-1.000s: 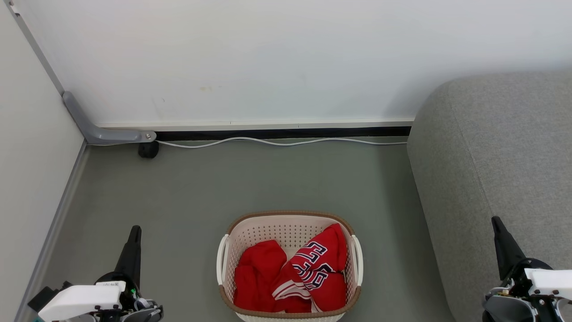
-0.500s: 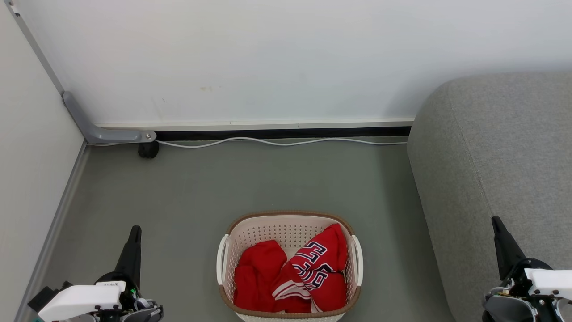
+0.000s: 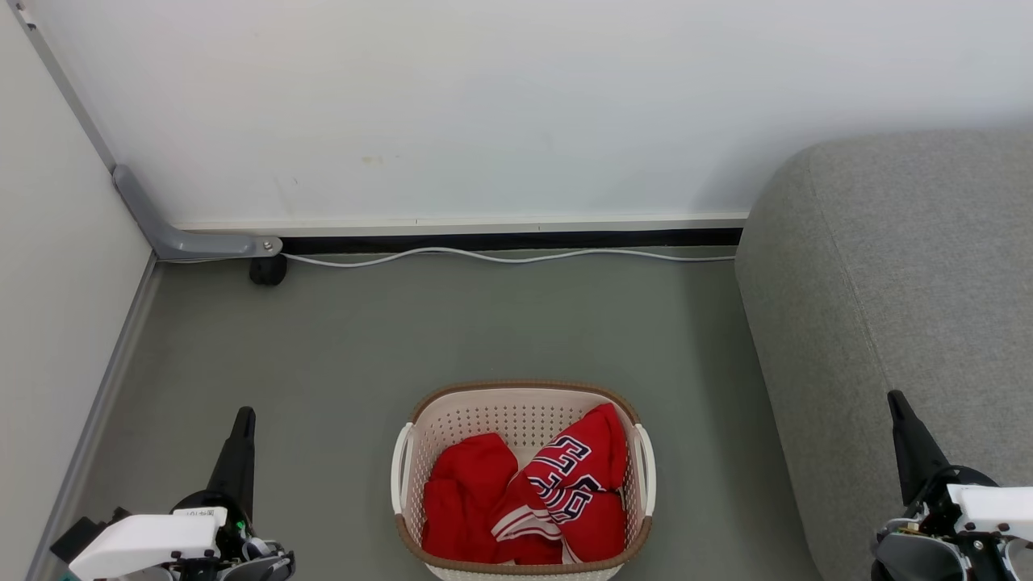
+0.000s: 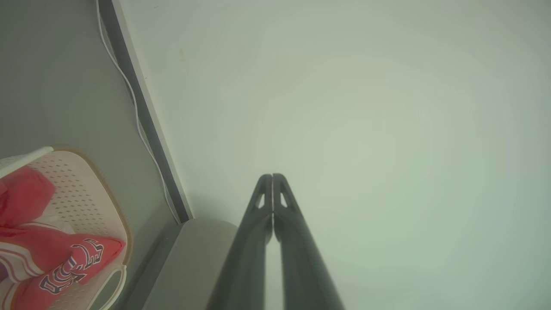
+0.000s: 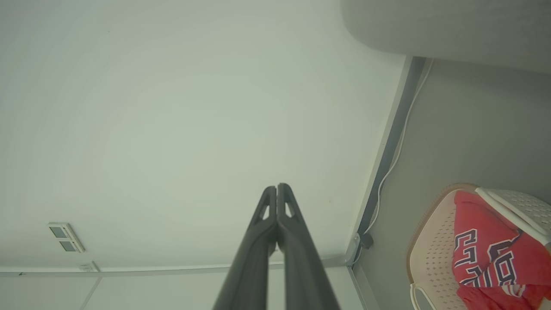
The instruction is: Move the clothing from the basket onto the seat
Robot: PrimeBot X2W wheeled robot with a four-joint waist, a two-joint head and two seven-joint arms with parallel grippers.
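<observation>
Zero motion: left pincer [image 3: 244, 418] and right pincer [image 3: 896, 401] clenched empty, clothing [image 3: 557, 496] untouched in basket [image 3: 520, 386], task unstarted.

Navy-and-white lettering on the red jersey [image 3: 577, 484] is too crumpled to read.

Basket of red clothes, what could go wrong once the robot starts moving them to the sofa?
The jersey overlaps the plain red garment, so one pull might drag both and drop one on the floor. The basket merely stands on the floor; snagged cloth could tip it. The left tool and right tool are shut and would need opening first.
</observation>
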